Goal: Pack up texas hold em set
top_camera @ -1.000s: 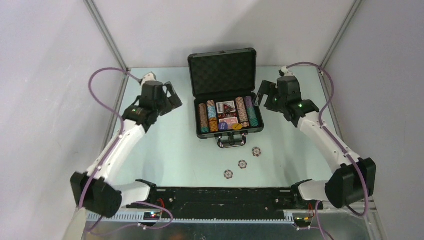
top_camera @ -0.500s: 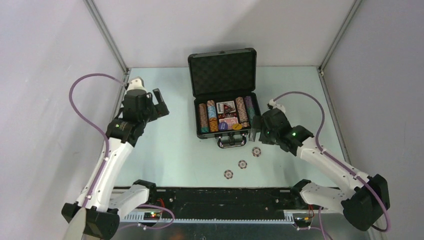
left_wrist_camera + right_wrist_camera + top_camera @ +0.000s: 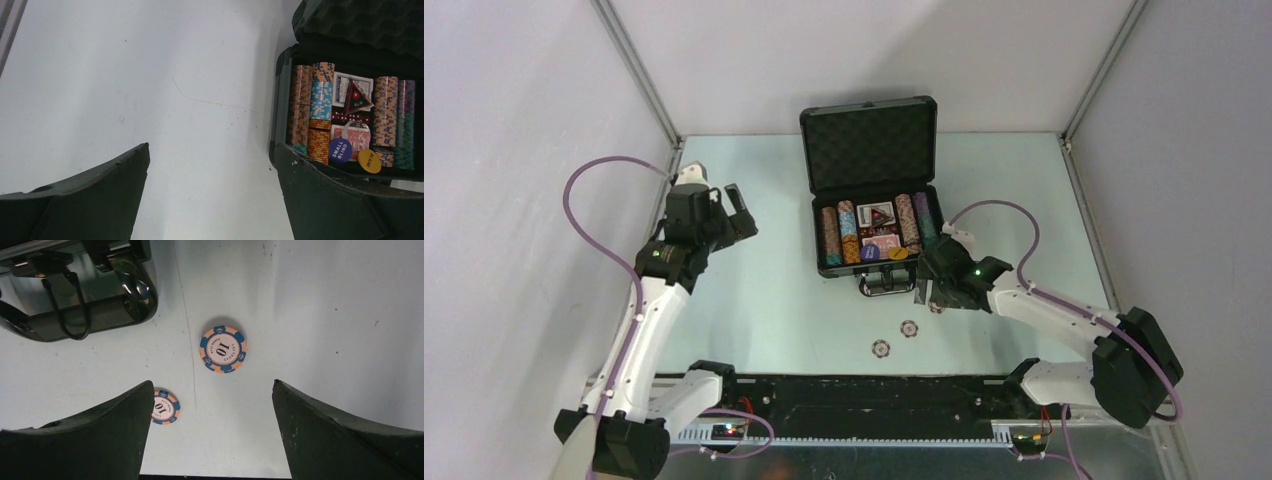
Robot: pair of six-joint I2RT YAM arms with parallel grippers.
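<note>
Right fingers (image 3: 100,440) spread, empty, over the flat 10 chip (image 3: 223,349) just nearside of the open case (image 3: 869,145) mid-counter; left fingers (image 3: 90,200) released near the left edge; suggest centring, lowering flush, then pinching its rim.

The right claw (image 3: 927,288) has swung from beside the open black hard briefcase (image 3: 869,140) down to its front, now poised over an orange-and-blue striped poker chip (image 3: 223,349) on the pale bench (image 3: 325,315). The left claw (image 3: 736,208) has drawn back leftward.
</note>
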